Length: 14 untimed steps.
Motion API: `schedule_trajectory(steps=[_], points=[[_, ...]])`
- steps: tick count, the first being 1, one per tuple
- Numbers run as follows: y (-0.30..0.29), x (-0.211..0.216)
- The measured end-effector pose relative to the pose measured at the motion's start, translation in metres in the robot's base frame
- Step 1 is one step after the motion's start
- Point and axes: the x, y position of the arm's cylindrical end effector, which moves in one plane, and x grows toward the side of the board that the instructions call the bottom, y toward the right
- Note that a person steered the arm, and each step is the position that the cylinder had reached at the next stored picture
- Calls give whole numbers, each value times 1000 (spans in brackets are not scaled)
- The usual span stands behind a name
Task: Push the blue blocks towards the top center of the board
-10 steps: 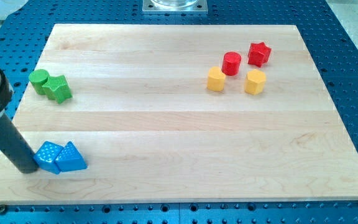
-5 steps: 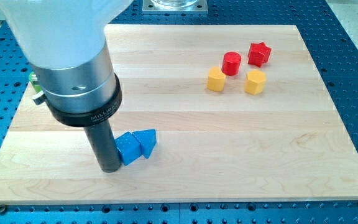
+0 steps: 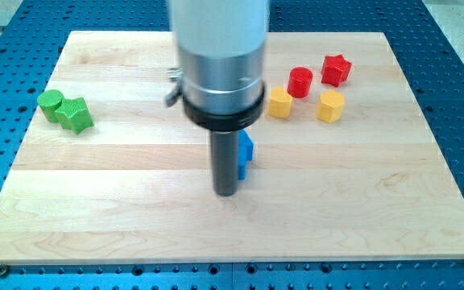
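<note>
Blue block (image 3: pixel 246 155): only a narrow edge visible, shape not determinable, mostly hidden behind rod. Located near worktop centre, touching rod on view's right. My tip (image 3: pixel 226 193) just below-left of blue block. No hand fitted; grasp state not applicable. Wooden worktop (image 3: pixel 361 201) on blue perforated base. Green cylinder (image 3: pixel 51 102) and green star (image 3: pixel 76 114) at left; red and yellow blocks upper right.

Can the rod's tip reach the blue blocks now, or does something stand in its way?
Probably yes. My tip is already right beside the small blue blocks, seemingly touching them on their left side. Nothing lies between; the rod hides most of them, so their shapes cannot be told.
</note>
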Motion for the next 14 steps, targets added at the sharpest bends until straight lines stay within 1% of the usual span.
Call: schedule_trajectory(steps=[2, 3, 4, 5, 6, 7, 8, 9, 10, 11, 12, 13, 14], points=[[67, -42], [80, -64], [77, -68], [71, -48], [76, 7], [60, 27], [44, -14], [44, -37], [17, -55], [-7, -58], [-23, -58], [-24, -69], [-26, -106]])
